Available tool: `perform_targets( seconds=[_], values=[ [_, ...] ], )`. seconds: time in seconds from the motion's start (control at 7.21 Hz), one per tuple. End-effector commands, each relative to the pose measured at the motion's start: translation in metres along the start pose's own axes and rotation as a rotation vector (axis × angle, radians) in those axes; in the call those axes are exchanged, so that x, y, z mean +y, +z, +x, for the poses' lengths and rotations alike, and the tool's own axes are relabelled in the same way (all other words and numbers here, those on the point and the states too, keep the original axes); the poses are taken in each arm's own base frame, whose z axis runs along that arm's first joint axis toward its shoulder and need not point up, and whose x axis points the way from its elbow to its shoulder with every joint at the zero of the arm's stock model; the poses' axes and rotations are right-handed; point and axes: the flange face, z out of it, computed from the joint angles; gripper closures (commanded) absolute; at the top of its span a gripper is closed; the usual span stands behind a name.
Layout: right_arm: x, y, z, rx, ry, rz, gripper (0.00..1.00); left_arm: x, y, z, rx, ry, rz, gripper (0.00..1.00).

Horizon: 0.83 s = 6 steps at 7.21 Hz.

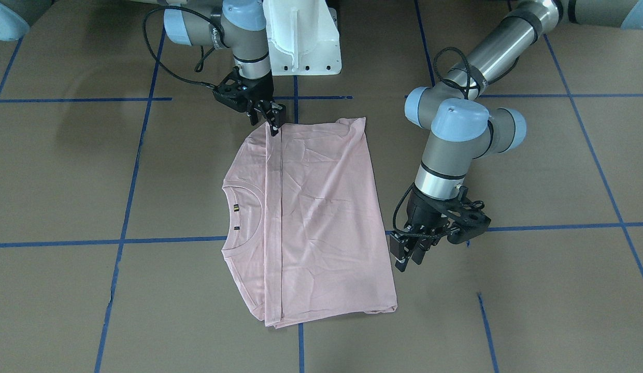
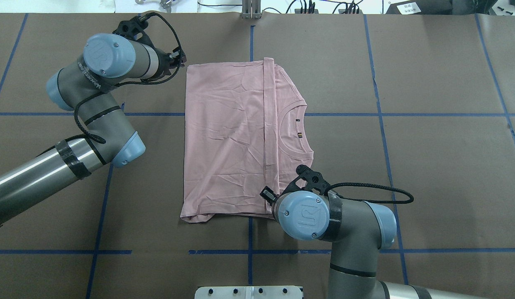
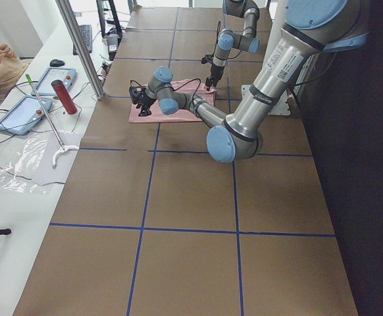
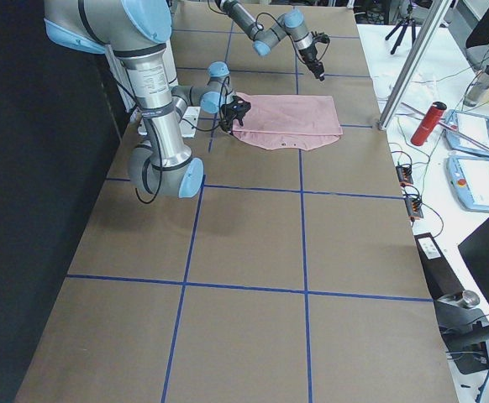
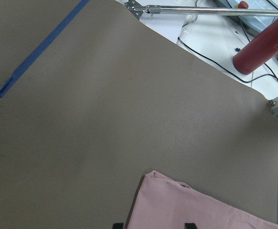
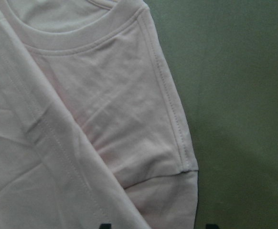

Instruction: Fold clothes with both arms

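Observation:
The pale pink T-shirt (image 1: 326,207) lies flat on the brown table, its lower part folded over so the hem runs across beside the ribbed collar (image 1: 243,207). The print is hidden. My left gripper (image 1: 406,256) is open just above the table, beside the shirt's far corner (image 5: 187,210). It holds nothing. My right gripper (image 1: 273,124) is open over the shirt's near edge, at the end of the folded hem. In the right wrist view its tips stand apart over the cloth (image 6: 105,119). In the overhead view the shirt (image 2: 228,141) lies between both arms.
The white pedestal (image 1: 300,36) stands at the robot's side of the table. Blue tape lines (image 1: 171,241) cross the table. A red bottle (image 5: 263,45), tablets (image 4: 471,134) and a metal post (image 3: 79,46) stand on the white bench beyond the far edge.

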Motion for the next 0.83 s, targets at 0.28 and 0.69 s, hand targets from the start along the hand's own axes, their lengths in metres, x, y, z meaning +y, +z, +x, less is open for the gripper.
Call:
perform_targets(
  seconds=[0.28, 0.69],
  values=[
    [0.0016, 0.0062, 0.0028, 0.013, -0.006, 0.004, 0.28, 0.0004, -0.0008, 0.001, 0.004, -0.001, 0.0, 0.47],
    [0.0022, 0.0057, 0.0021, 0.013, -0.006, 0.002, 0.49, 0.0005, -0.0014, 0.0016, 0.005, -0.001, 0.0, 0.47]
  ],
)
